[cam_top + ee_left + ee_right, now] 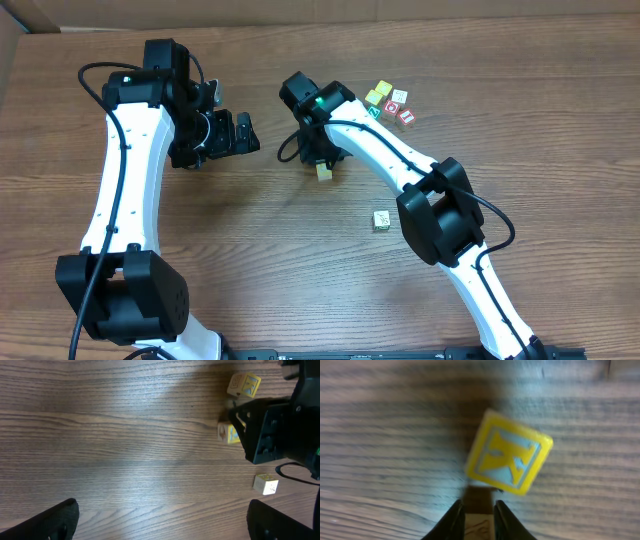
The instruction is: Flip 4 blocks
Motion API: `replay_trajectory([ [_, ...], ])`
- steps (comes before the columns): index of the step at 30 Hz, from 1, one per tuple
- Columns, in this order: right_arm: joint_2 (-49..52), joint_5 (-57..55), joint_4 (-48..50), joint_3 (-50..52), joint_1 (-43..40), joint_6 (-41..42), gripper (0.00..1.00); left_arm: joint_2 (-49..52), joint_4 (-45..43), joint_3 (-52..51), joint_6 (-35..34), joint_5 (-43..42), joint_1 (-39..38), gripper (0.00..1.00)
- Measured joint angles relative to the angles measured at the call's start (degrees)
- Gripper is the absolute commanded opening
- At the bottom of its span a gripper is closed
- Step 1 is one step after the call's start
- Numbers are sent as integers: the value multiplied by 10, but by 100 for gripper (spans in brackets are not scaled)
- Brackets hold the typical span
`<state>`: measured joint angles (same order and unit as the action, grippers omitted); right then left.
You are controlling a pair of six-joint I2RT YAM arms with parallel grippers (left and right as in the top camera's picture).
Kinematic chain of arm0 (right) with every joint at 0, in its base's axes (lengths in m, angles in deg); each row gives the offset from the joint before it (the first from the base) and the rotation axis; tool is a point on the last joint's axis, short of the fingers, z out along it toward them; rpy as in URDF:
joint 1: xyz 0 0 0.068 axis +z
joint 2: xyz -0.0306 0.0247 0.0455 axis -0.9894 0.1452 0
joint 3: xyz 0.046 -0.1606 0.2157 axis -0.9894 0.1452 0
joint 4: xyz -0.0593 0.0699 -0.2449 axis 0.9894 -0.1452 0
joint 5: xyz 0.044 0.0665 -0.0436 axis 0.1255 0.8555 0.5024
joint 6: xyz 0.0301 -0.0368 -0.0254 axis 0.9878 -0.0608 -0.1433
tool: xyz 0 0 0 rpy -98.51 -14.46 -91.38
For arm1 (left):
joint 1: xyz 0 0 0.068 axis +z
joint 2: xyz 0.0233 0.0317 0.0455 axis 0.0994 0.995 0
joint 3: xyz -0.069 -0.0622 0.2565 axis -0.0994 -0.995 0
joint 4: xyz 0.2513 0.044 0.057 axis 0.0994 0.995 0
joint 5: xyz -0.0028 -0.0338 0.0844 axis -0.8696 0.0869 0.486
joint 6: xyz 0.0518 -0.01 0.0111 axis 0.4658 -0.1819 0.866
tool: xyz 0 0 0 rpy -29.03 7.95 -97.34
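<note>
Right pincer [477, 506] narrow on cut-off cream block [480, 527], yellow block [510, 452] blurred; left pincer [162, 522] wide.

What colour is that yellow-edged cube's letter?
The yellow wooden cube has a yellow letter on pale blue; right wrist view.

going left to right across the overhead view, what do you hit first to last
left tool → right tool and its block → cream cube → red-faced block; the other far cubes overlap the cream cube's column, so they are left out
</note>
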<state>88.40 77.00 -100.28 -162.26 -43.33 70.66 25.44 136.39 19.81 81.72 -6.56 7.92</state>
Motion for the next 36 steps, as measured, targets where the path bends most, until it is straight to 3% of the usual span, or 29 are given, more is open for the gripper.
replay_trajectory([
  [7, -6, 3, -93, -34, 0, 0, 16, 0, 0, 0, 0, 0, 0, 100],
  [8, -13, 4, -112, -44, 0, -1, 28, 0, 0, 0, 0, 0, 0, 100],
  [9, -21, 5, -126, -51, 0, -1, 51, 0, 0, 0, 0, 0, 0, 100],
  [10, -34, 7, -141, -58, 0, -1, 65, 0, 0, 0, 0, 0, 0, 100],
  [13, -71, 24, -169, -69, 0, 2, 79, 0, 0, 0, 0, 0, 0, 100],
  [18, -96, 46, -125, -61, 0, 19, 79, 0, 0, 0, 0, 0, 0, 100],
  [27, -96, 52, -39, 76, 0, 49, 79, 0, 0, 0, 0, 0, 0, 100],
  [29, -96, 54, -24, 106, 0, 53, 75, 0, 0, 0, 0, 0, 0, 100],
  [32, -96, 56, 8, 139, 0, 57, 54, 0, 0, 0, 0, 0, 0, 100],
  [36, -96, 61, 37, 153, 0, 60, 50, 0, 0, 0, 0, 0, 0, 100],
])
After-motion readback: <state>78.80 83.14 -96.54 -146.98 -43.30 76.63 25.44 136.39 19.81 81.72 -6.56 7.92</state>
